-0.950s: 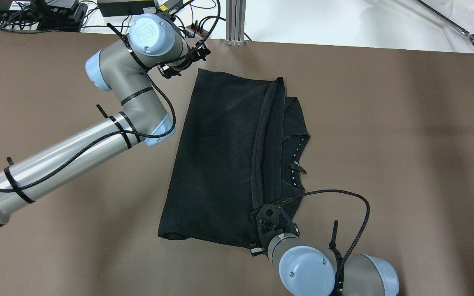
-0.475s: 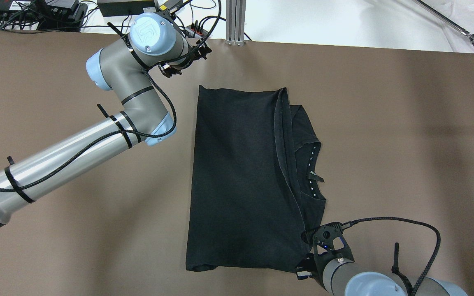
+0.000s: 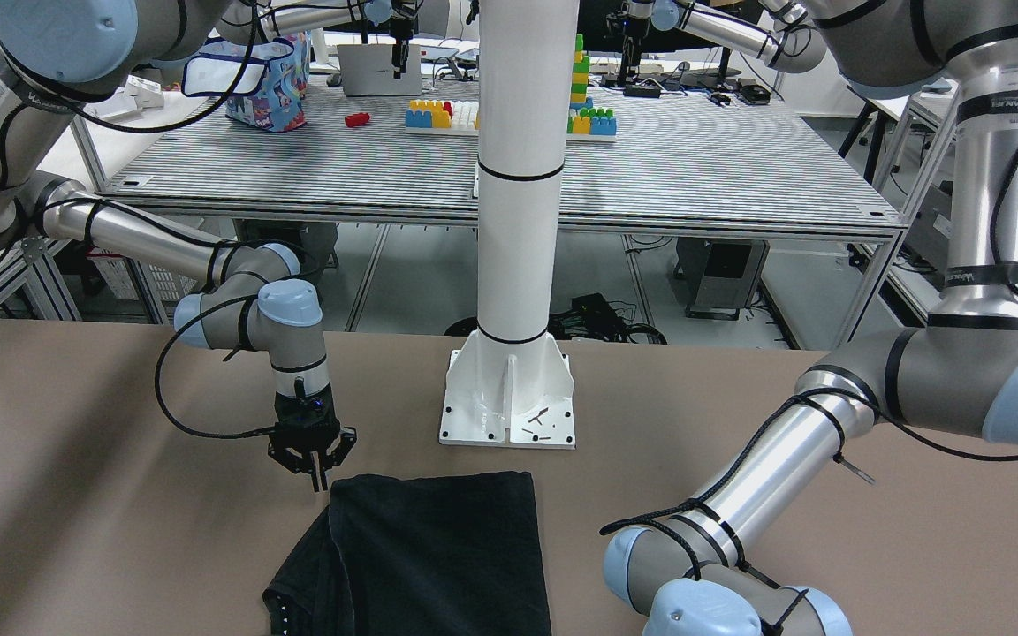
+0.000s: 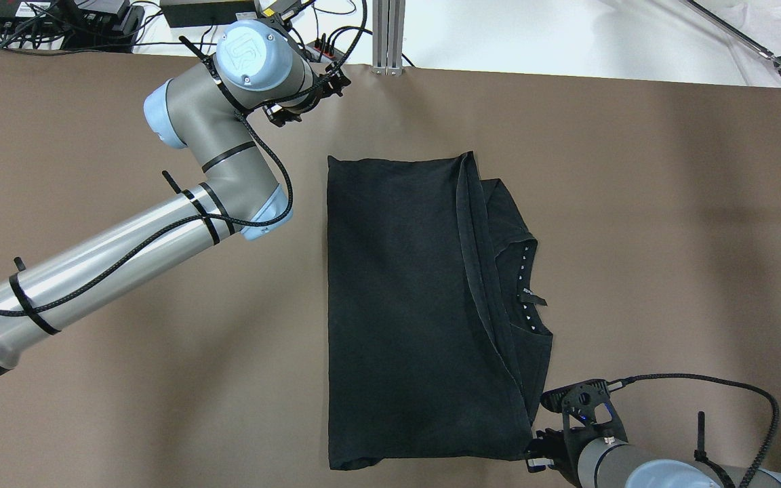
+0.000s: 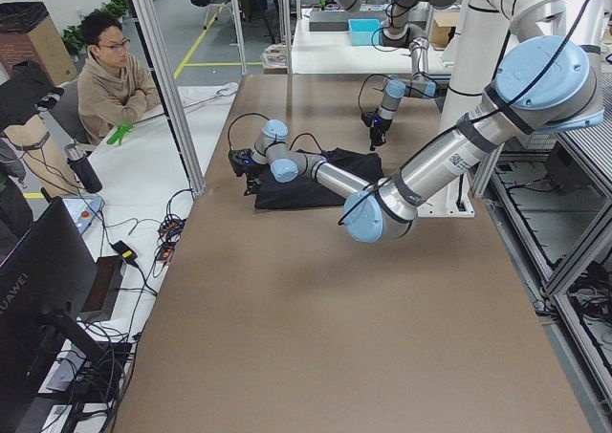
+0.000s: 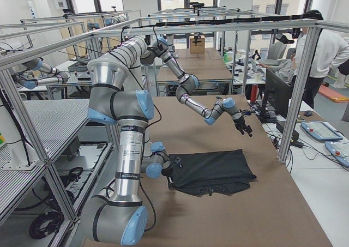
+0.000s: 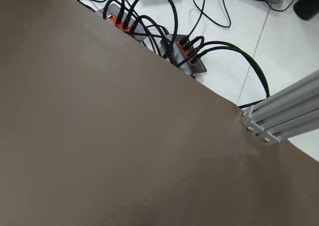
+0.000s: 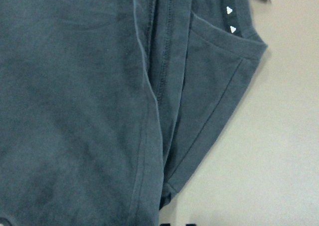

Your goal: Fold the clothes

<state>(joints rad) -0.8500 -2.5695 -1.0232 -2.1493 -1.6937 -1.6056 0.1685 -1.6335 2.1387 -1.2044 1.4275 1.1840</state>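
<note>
The black clothes (image 4: 404,305) lie folded lengthwise on the brown table, collar and label showing along the right edge (image 4: 529,298). They also show in the front view (image 3: 438,548). My right gripper (image 4: 538,455) is at the near right corner, shut on that corner's hem; in the front view its fingers (image 3: 319,477) meet at the cloth's corner. The right wrist view shows the folded hem (image 8: 149,111) just below. My left gripper (image 4: 302,102) hangs open and empty over bare table, apart from the cloth's far left corner.
A white post base (image 3: 509,397) stands behind the cloth on the robot's side. A power strip with cables (image 7: 184,54) and an aluminium post (image 4: 388,37) sit at the table's far edge. A person (image 5: 110,79) sits beyond that edge.
My right gripper has moved near and to the right, dragging the cloth's corner with it. The cloth now lies straighter and flatter, farther from my left gripper, which barely moved.
</note>
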